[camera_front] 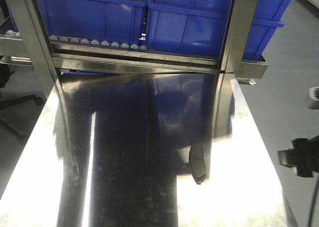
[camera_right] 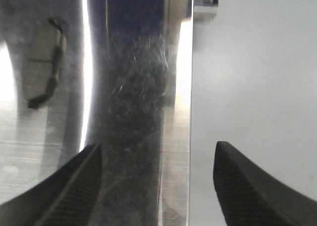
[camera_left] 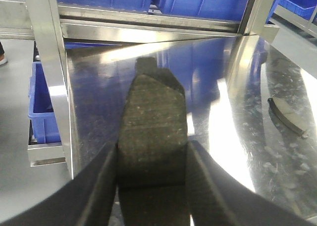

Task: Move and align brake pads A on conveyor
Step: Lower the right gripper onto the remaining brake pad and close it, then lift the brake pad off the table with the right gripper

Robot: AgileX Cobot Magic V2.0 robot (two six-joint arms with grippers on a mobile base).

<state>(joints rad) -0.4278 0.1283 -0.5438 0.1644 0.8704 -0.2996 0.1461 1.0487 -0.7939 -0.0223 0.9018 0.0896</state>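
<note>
The bench [camera_front: 149, 187] is reflective steel. Its right edge is open to the floor [camera_front: 289, 87] and its far edge is bounded by a rack [camera_front: 134, 62] holding blue bins [camera_front: 99, 13].

The left pincer [camera_left: 152, 159] is clamped on the held pad [camera_left: 154, 112] over the bench. The right pincer [camera_right: 158, 181] is spread, straddling the right edge. The loose pad [camera_front: 199, 162] lies flat near that edge, left of the right pincer and apart from it.
</note>
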